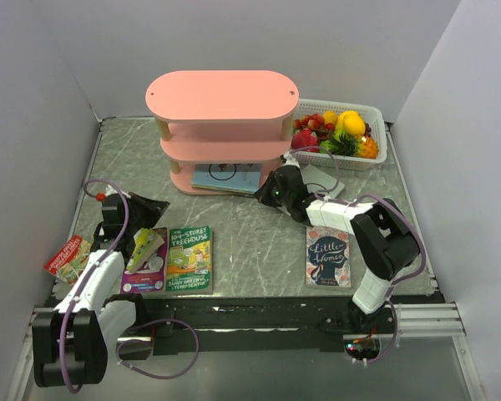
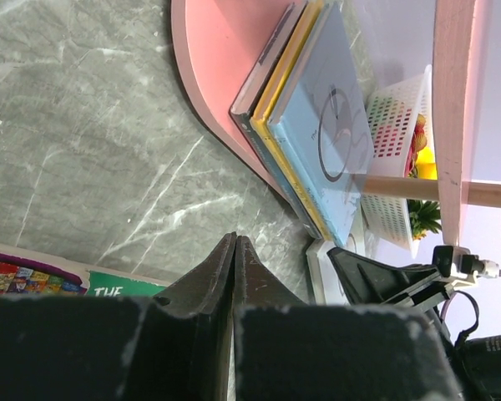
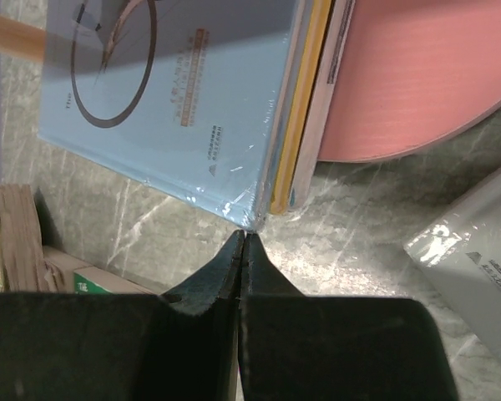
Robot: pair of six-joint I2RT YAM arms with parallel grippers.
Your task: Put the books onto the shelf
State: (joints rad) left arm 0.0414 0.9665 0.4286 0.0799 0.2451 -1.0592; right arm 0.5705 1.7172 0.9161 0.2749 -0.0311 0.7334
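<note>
The pink shelf stands at the back middle. On its bottom board lies a stack of books, a light blue one on top, a yellow one under it. My right gripper is shut and empty, its tips touching the near corner of the light blue book. My left gripper is shut on nothing, above the table left of the shelf. Loose on the table lie the green Treehouse book, a purple book with a lime green one on it, a red book and Little Women.
A white basket of fruit stands right of the shelf. A grey-white wrapped book lies between the basket and my right arm. Grey walls close in the table on three sides.
</note>
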